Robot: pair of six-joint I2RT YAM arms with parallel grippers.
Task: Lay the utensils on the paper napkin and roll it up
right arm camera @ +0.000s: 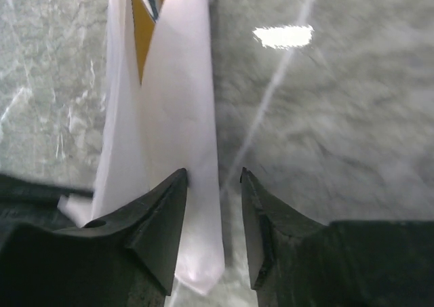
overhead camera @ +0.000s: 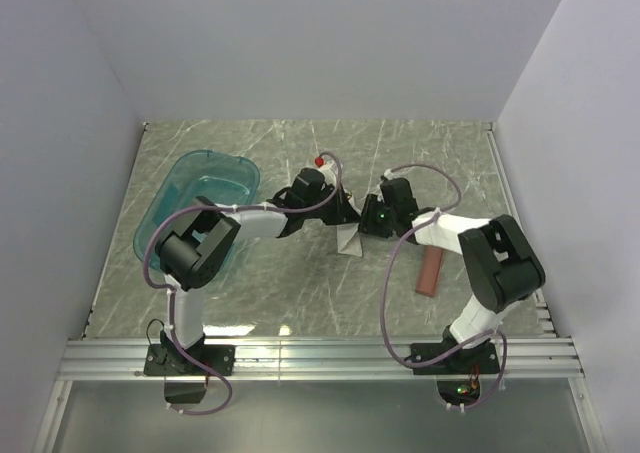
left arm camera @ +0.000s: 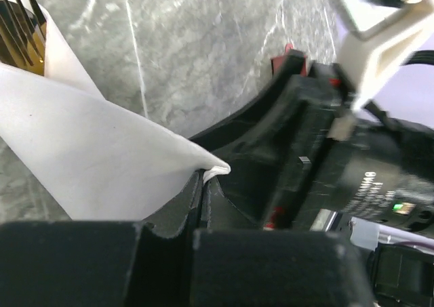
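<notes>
The paper napkin [overhead camera: 350,239] lies folded into a narrow white bundle between the two arms at mid-table. In the left wrist view the paper napkin [left arm camera: 88,158] spreads as a white sheet, and the utensils [left arm camera: 20,36] show as golden tines poking out of its far end. My left gripper [left arm camera: 202,178] is shut on a corner of the napkin. My right gripper [right arm camera: 213,178] is open, its jaws astride the near end of the napkin [right arm camera: 180,117], the left fingertip [right arm camera: 173,192] touching the paper. A brownish utensil tip [right arm camera: 144,36] shows inside the fold.
A translucent teal tub [overhead camera: 195,205] stands at the left behind my left arm. A long reddish-brown tray [overhead camera: 430,271] lies to the right beside my right arm. The right arm's black wrist [left arm camera: 325,165] sits close in front of my left gripper.
</notes>
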